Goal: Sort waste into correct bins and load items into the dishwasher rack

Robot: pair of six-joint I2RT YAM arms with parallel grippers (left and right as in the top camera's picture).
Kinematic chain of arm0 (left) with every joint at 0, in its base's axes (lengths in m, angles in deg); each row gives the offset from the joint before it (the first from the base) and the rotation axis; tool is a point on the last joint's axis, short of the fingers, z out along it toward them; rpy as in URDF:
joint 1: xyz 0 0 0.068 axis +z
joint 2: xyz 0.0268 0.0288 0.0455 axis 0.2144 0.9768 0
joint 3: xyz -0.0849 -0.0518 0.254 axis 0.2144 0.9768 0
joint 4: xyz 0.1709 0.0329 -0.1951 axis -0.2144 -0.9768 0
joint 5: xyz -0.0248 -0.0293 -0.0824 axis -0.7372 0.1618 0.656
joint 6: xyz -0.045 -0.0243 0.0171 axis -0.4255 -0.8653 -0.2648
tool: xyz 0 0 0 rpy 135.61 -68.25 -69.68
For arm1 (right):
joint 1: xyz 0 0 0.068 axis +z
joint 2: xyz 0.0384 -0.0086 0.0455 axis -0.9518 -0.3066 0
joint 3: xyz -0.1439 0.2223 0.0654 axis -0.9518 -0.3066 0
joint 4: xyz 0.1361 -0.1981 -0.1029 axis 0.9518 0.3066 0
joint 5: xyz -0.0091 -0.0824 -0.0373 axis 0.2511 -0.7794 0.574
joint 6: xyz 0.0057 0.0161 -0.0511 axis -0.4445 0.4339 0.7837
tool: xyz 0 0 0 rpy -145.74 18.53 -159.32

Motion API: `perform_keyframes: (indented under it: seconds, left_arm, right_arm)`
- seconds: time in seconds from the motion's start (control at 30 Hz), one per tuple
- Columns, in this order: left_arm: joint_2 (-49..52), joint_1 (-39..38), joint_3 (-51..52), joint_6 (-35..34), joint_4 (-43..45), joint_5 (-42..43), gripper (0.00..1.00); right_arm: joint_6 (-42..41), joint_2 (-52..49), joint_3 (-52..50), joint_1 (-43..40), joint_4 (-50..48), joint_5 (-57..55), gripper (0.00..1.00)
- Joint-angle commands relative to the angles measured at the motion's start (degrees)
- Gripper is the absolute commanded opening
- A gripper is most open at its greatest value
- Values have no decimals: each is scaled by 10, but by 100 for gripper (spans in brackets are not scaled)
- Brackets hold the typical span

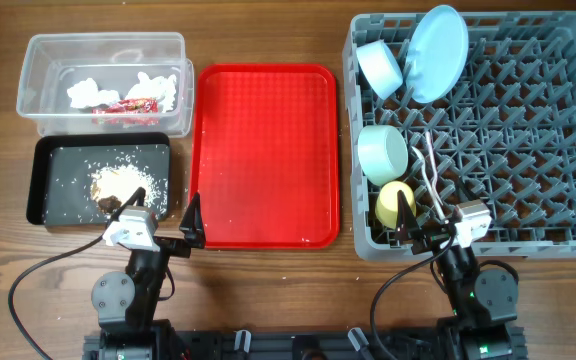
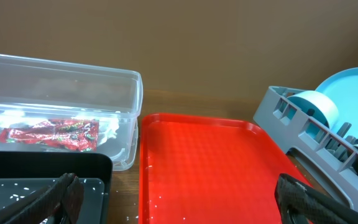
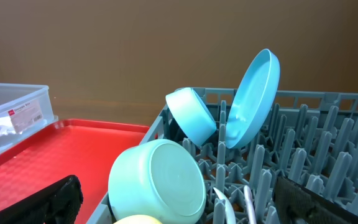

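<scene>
- One red wrapper point(image 1: 128, 105) and two clumps of white tissue point(image 1: 86, 92) were seen inside the single clear tub point(image 1: 103, 48).
- One heap of food scraps point(image 1: 118, 190) with pale crumbs was seen in the single black tray point(image 1: 43, 190), just beside the tub.
- One red serving tray point(image 1: 265, 150) was seen on the tabletop point(image 1: 268, 290).
- One plate point(image 1: 438, 52), one pale blue bowl point(image 1: 379, 68), one mint-green bowl point(image 1: 382, 153), one yellow cup point(image 1: 393, 203) and two white utensils point(image 1: 426, 170) were seen in the grey rack point(image 1: 528, 140).
- The left tool point(image 2: 178, 183) and the right tool point(image 3: 179, 186) were both spread wide.
</scene>
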Motion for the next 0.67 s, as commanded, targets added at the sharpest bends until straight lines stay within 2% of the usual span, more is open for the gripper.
perform_keyframes:
  seconds: [0.0, 0.63]
  left_arm:
    - [-6, -3, 4, 3, -2, -1, 100]
    - [-6, -3, 4, 3, -2, -1, 100]
  right_arm:
    - [3, 3, -1, -3, -2, 9, 100]
    - [3, 3, -1, -3, -2, 9, 100]
